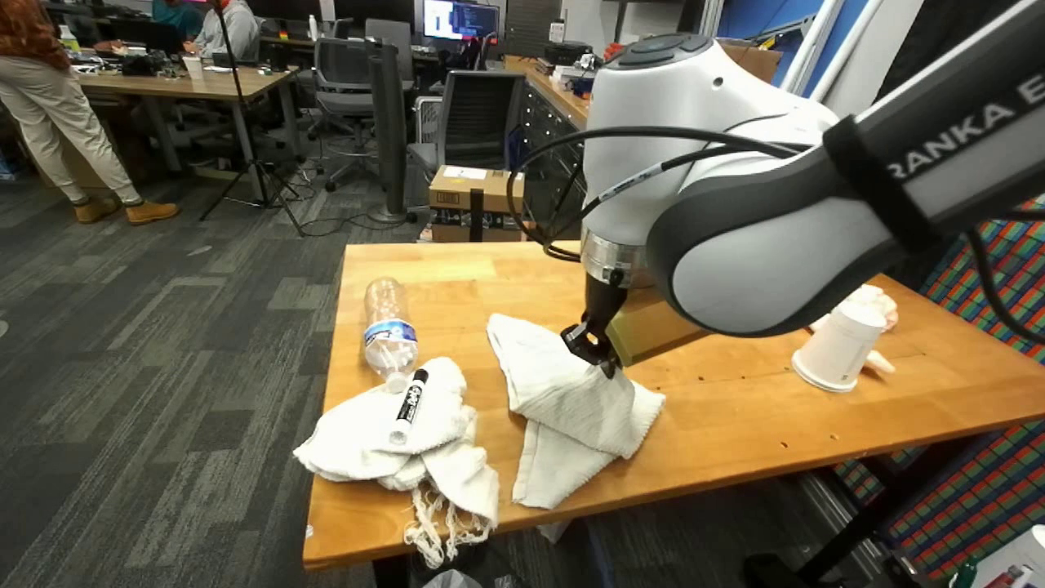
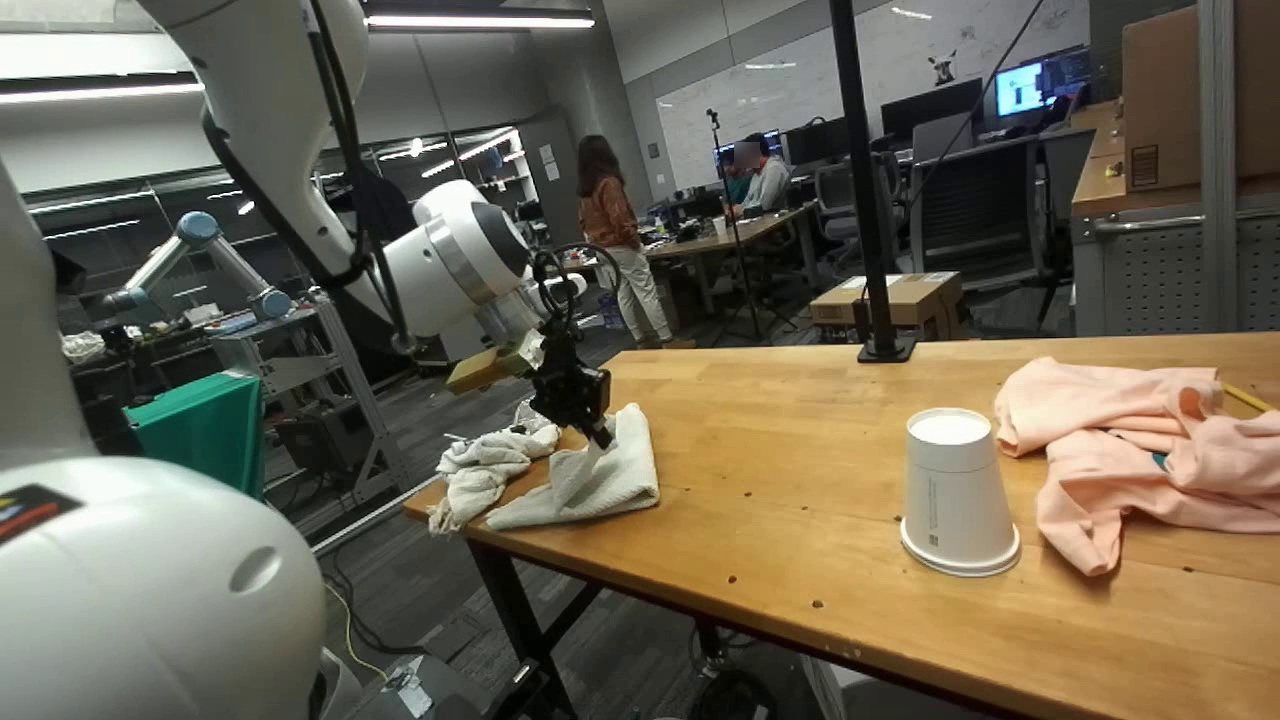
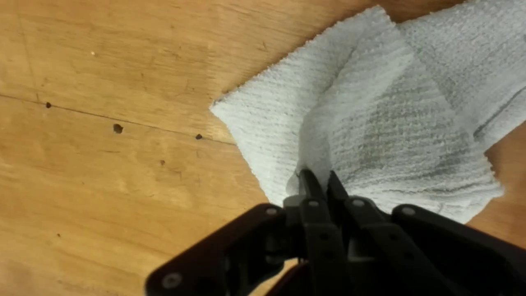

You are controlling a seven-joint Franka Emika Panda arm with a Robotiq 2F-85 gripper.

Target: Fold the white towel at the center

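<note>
White ribbed cloth towel (image 1: pixel 571 400) is on the light-brown wooden worktop (image 1: pixel 735 408), close to its near edge, loosely folded, layers at an angle to each other. Jaws are down on it, tips nearly together, a pinch of towel between them; wrist view has a raised ridge running into the tips, and in an exterior view the towel (image 2: pixel 600 490) tents up to them. White-and-grey robot arm (image 1: pixel 751 269) overhead. Crumpled white fringed cloth (image 1: pixel 449 433) just beside the towel, narrow gap, fringe hanging past the worktop edge. Black-and-white marker pen (image 1: pixel 411 408) lies on top of that cloth. Next back, clear plastic bottle with a blue label (image 1: pixel 388 331), on its side, neck toward the crumpled cloth; can't tell if they touch. White paper cup (image 1: pixel 841 343) upside down, well apart from the towel, in both exterior views. Crumpled peach fabric (image 2: pixel 1130 450) just beside the cup, end of a thin yellow stick (image 2: pixel 1248 397) showing at it. Past the worktop in an exterior view: brown cardboard box (image 1: pixel 453 196), then a dark office chair (image 1: pixel 482 110), then a lit monitor (image 1: pixel 460 20) at the back.
</note>
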